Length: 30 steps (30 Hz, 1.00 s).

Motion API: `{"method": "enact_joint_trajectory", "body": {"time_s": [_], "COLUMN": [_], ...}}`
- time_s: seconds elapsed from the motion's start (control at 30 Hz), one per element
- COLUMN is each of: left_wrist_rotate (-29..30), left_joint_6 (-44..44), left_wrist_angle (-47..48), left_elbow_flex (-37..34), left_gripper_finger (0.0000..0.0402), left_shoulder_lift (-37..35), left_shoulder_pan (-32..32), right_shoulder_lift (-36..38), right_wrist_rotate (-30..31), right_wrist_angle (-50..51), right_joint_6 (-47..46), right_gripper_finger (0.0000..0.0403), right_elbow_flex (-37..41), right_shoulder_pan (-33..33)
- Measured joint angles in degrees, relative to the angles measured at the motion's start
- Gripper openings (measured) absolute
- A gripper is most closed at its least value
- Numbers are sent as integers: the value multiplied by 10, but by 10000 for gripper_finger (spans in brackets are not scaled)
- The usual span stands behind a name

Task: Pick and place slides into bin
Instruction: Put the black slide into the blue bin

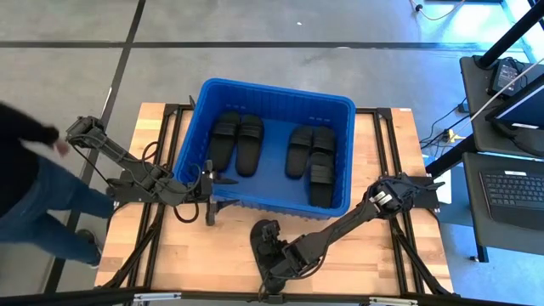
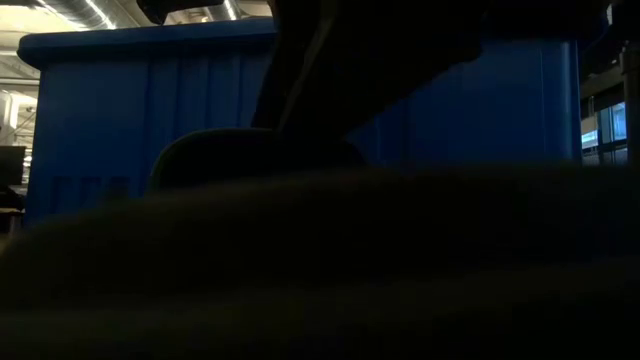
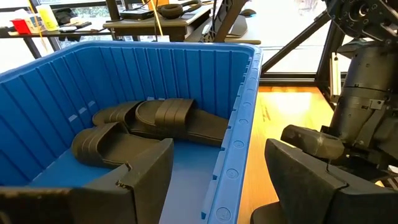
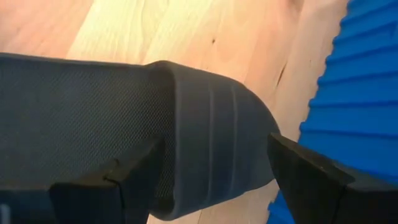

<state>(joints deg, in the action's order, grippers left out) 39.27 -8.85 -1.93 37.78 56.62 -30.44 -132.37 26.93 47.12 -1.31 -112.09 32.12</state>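
Note:
The blue bin (image 1: 274,87) stands at the table's far middle and holds several black slides (image 1: 239,142) lying flat on its floor, also seen as slides (image 3: 158,119) in the left wrist view. One more slide (image 1: 267,233) lies on the wood near the table's front edge. My right gripper (image 1: 274,260) is open low over it, a finger on either side of its ribbed strap (image 4: 208,112). My left gripper (image 1: 213,181) hangs open at the bin's near left corner, the rim (image 3: 244,109) showing between its fingers. My right gripper (image 4: 214,148) comes slanting down from the table's right over the slide's strap, one finger (image 4: 124,180) on each side. The slide rests sole down on the table. Whether the fingers touch the strap, I cannot tell.
A person (image 1: 25,174) stands at the table's left edge. A desk with a laptop (image 1: 510,189) is beyond the right edge. Bare wood (image 1: 391,153) lies right of the bin and along the front left. In the low view the bin's wall (image 2: 500,110) rises behind a dark blurred shape.

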Motion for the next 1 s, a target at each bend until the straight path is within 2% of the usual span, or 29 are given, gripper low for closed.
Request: {"method": "enact_joint_trajectory", "body": {"time_s": [0.33,0.47,0.63,1.0], "left_wrist_rotate": [0,0,0,0], "left_joint_6": [0,0,0,0], "left_wrist_angle": [0,2,5,16], "left_elbow_flex": [0,0,0,0], "left_gripper_finger": [248,248,248,248], "left_shoulder_lift": [0,0,0,0], "left_shoulder_pan": [0,0,0,0], "right_shoulder_lift": [-10,-16,-30,-29], "right_wrist_rotate": [15,1,-3,-7], "right_wrist_angle": [3,-1,5,21], "right_joint_6": [-14,-14,-12,-12], "right_gripper_finger": [283,261,207,44], "right_elbow_flex": [0,0,0,-9], "right_shoulder_pan": [-22,-27,-28,-28]}}
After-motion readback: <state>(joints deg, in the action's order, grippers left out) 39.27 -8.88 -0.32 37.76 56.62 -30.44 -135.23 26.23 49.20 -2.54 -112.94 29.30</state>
